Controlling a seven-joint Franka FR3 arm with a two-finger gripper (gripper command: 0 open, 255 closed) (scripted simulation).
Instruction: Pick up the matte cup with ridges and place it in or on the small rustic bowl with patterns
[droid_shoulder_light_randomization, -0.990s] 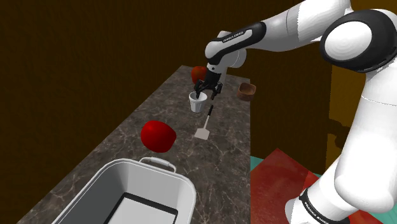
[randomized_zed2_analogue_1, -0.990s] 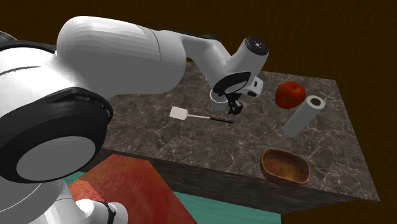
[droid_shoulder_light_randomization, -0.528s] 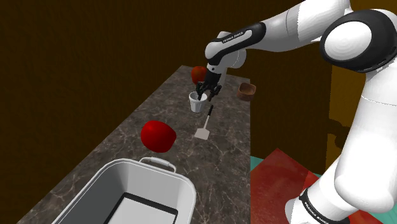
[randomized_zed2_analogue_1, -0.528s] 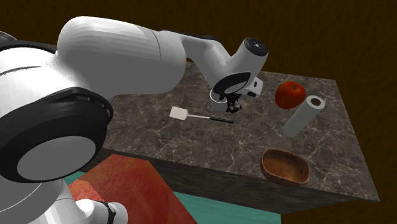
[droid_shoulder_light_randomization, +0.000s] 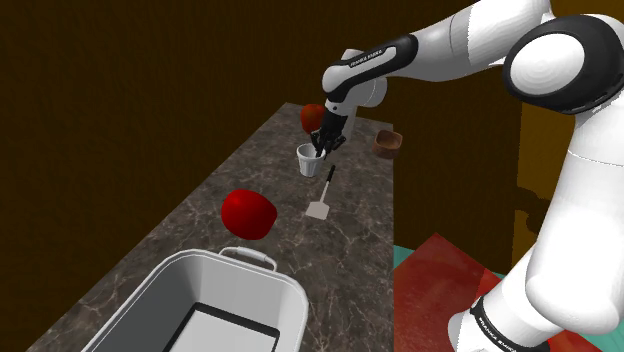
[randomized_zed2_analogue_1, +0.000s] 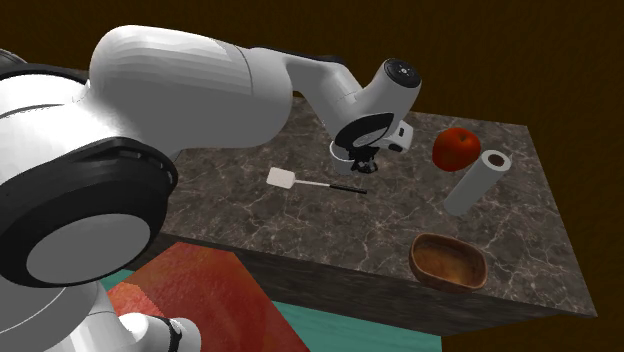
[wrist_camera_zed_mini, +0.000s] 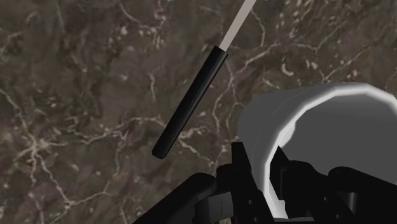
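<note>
A small white cup (droid_shoulder_light_randomization: 308, 162) stands upright on the dark marble counter (droid_shoulder_light_randomization: 200, 215), next to a spatula. My black gripper (droid_shoulder_light_randomization: 320, 150) comes down on its rim from above. In the wrist view the cup (wrist_camera_zed_mini: 318, 121) has its wall clasped between the two fingers: one finger (wrist_camera_zed_mini: 245, 170) is outside and the other is inside the cup. The gripper (randomized_zed2_analogue_1: 362, 160) is shut on the cup's rim, and the cup rests on the counter. The brown bowl (randomized_zed2_analogue_1: 449, 261) sits near the counter's front edge in the second exterior view; the same bowl (droid_shoulder_light_randomization: 389, 142) lies just beyond the gripper in the shoulder view.
A white spatula with a black handle (droid_shoulder_light_randomization: 320, 200) lies beside the cup. A red apple (randomized_zed2_analogue_1: 456, 147) and a grey paper roll (randomized_zed2_analogue_1: 476, 182) stand near the bowl. Another red round thing (droid_shoulder_light_randomization: 248, 213) and a big white tub (droid_shoulder_light_randomization: 210, 305) occupy the counter's near end.
The fingers have closed from wide apart onto the cup's rim. The arm and the cup have hardly moved.
</note>
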